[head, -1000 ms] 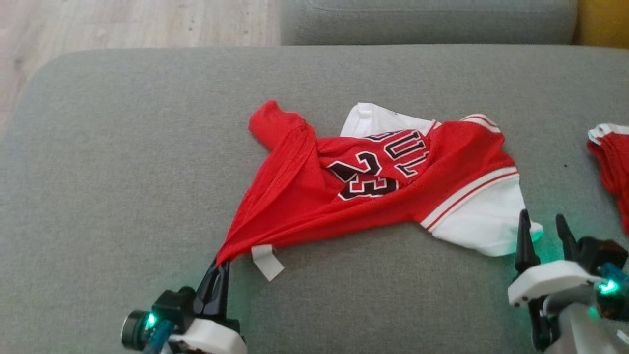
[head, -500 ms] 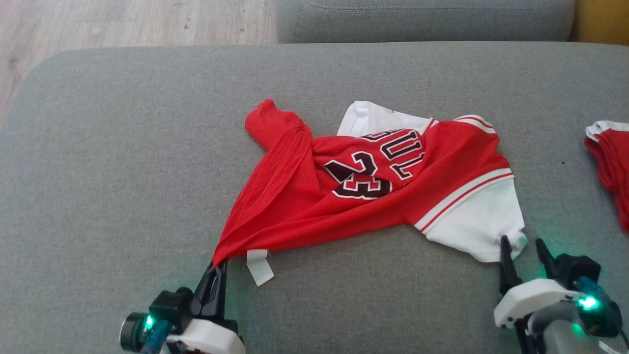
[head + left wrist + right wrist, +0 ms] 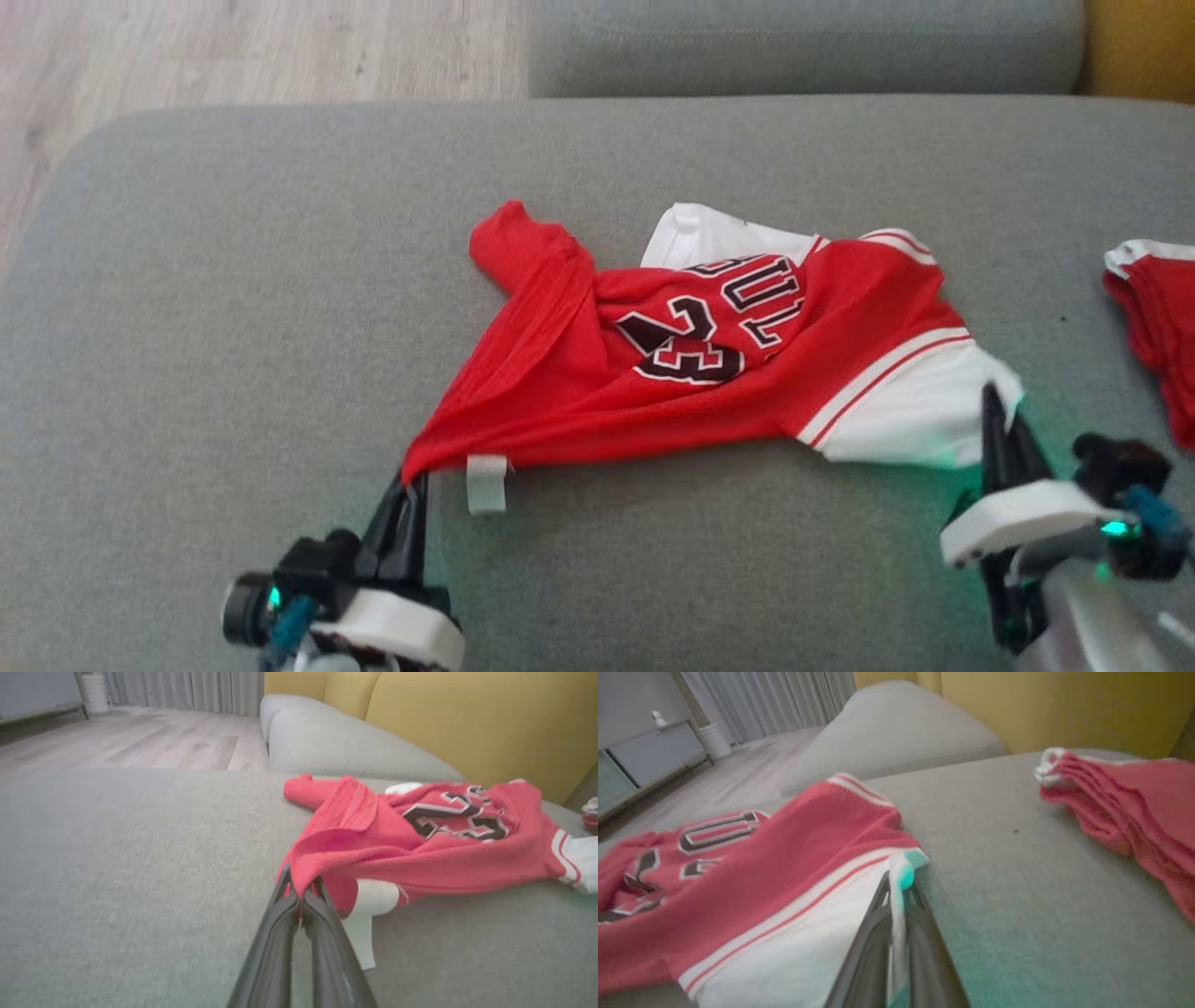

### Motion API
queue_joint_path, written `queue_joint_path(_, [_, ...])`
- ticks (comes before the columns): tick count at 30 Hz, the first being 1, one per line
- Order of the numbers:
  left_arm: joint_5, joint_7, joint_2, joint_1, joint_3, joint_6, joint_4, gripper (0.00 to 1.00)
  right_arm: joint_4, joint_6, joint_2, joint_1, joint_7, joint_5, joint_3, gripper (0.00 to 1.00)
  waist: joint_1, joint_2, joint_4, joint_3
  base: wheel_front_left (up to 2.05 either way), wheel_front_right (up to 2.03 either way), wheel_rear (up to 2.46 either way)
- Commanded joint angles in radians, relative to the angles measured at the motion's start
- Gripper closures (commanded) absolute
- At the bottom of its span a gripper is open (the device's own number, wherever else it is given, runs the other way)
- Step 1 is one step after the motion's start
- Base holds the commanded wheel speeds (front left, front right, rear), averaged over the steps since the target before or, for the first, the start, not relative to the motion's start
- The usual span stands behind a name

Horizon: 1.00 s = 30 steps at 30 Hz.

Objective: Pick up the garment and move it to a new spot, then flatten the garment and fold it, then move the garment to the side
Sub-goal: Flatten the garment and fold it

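Observation:
The garment (image 3: 691,364) is a red jersey with a dark "23" and white sleeves, crumpled on the grey sofa seat (image 3: 233,308). My left gripper (image 3: 411,481) is shut on its red hem corner at the lower left, beside a white label (image 3: 486,483). In the left wrist view the left gripper (image 3: 301,889) pinches a fold of the red garment (image 3: 420,830). At the right, my right gripper (image 3: 1001,411) is shut on the white sleeve's edge. The right wrist view has the white cloth of the garment (image 3: 784,858) caught between the closed fingers of the right gripper (image 3: 899,886).
A second red and white garment (image 3: 1158,327) lies at the seat's right edge, also in the right wrist view (image 3: 1125,802). Another grey cushion (image 3: 803,42) sits behind, with wooden floor (image 3: 261,47) at the far left and yellow upholstery (image 3: 467,723) beyond.
My right gripper has closed on the white sleeve edge, which it stood open beside before. The left gripper keeps its hold on the hem. The head camera shifted slightly.

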Motion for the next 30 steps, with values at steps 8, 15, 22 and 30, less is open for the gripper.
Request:
queue_joint_path(8, [0.054,-0.005,0.084,-0.271,0.102,-0.034,-0.204,1.00,-0.327,-0.001,-0.103,-0.174,-0.007,0.258,0.133,1.00,-0.0001,0.0000,-0.019,-0.090,0.00,0.00,0.00])
queue_joint_path(15, [0.017,-0.005,0.191,-0.522,0.093,-0.042,-0.268,1.00,-0.454,-0.001,-0.198,-0.386,0.045,0.408,0.163,1.00,-0.0001,0.0000,-0.015,-0.126,0.00,0.00,0.00])
queue_joint_path(22, [-0.076,0.033,0.304,-0.764,-0.003,-0.042,-0.232,1.00,-0.522,-0.001,-0.239,-0.600,0.186,0.421,0.100,1.00,-0.0001,0.0000,0.004,-0.119,0.00,0.00,0.00])
queue_joint_path(30, [-0.134,0.093,0.314,-0.861,-0.036,-0.041,-0.063,1.00,-0.386,-0.001,-0.190,-0.777,0.245,0.309,0.111,1.00,-0.0001,0.0000,0.004,-0.003,0.00,0.00,0.00])
